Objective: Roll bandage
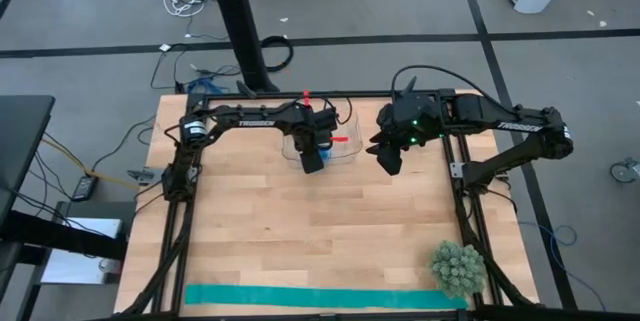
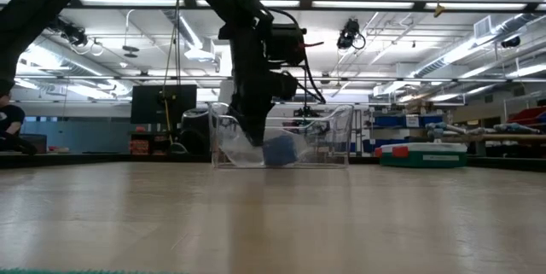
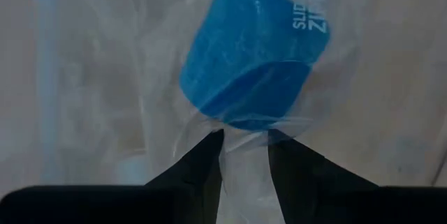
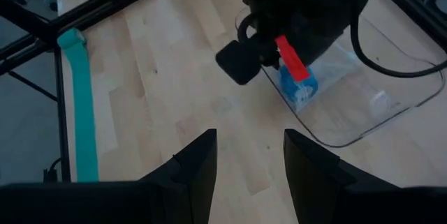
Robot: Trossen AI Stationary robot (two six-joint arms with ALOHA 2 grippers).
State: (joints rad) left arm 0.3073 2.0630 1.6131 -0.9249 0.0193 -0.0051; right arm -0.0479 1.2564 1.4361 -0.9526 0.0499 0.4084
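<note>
Left tool (image 3: 244,144): lowered into a clear plastic bin (image 1: 345,153) at the far middle of the table (image 1: 300,231); fingers (image 3: 199,165) part open around a fold of clear zip bag film (image 3: 140,77) just below the blue item.
Blue item: small, royal-blue, enclosed in the clear zip bag, lying inside the bin just ahead of the left tool's fingertips.
Right tool (image 4: 248,154): raised above the table to the right of the bin, fingers spread, holding nothing.
Bin: transparent, resting on the table; red-tipped part of the left arm (image 4: 293,62) above it.
Bandage: a teal strip (image 1: 320,298), unrolled flat along the near table edge, well apart from the bin.
Green spiky ball (image 1: 458,267): near right corner, beside the strip's end.
</note>
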